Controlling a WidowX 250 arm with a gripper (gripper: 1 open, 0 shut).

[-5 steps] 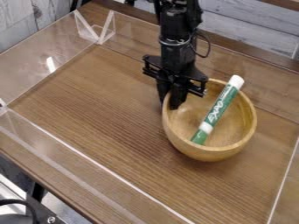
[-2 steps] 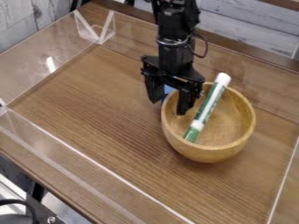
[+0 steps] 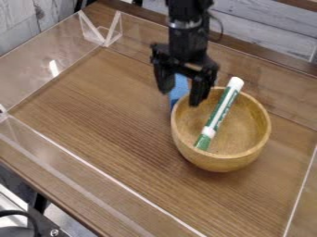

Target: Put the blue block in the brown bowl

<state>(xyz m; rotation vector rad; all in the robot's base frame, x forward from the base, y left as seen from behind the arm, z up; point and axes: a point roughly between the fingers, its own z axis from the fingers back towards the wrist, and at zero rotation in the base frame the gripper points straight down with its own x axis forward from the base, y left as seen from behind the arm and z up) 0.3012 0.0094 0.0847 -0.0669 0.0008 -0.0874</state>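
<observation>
Hovering over the back-left rim of the brown bowl (image 3: 225, 157) with the gripper (image 3: 183, 93) pointing straight down, jaws spread wide and clamped on nothing. Showing the blue block (image 3: 180, 86) between the parted fingers, right at the bowl's back-left edge; unclear whether resting on the rim or on the wooden table (image 3: 99, 120) just outside it. Carrying also a white-and-green tube (image 3: 217, 116), lying slanted inside the bowl with its upper end propped over the back rim.
</observation>
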